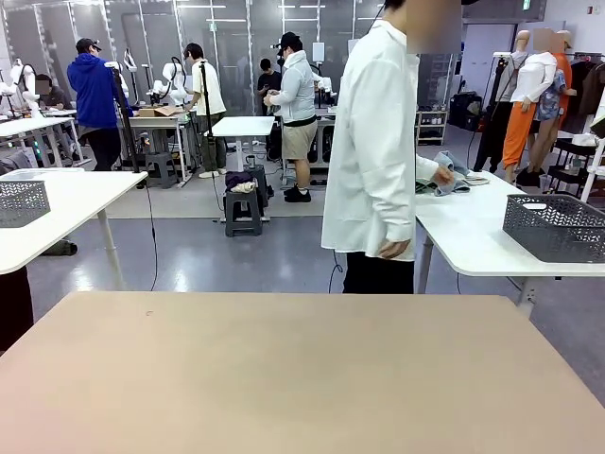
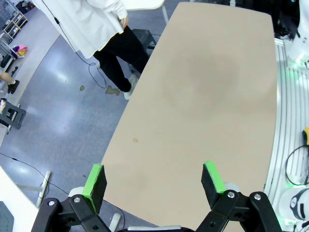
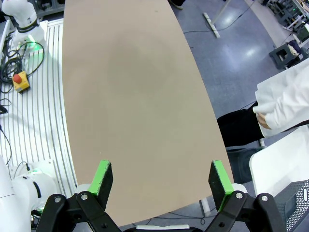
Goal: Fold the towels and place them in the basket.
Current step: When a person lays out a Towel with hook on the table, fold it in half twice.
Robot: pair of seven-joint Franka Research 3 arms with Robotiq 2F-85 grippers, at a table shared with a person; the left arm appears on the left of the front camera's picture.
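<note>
Left end effector (image 2: pixel 154 181) spread wide above tan table (image 2: pixel 203 96), person (image 2: pixel 104 24) beside

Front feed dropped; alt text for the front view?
A person in a white coat stands past the tan table, turned to a white side table at right, handling a grey-blue towel there. A dark grey mesh basket sits on that same table.

Tan table (image 1: pixel 284 378), dark grey mesh basket (image 1: pixel 553 232)

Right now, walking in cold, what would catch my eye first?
A person in a white coat stands beyond the tan table, handling a grey-blue towel at the white table on the right. A dark grey mesh basket sits on that white table. The left gripper and right gripper hang open over the tan table.
</note>
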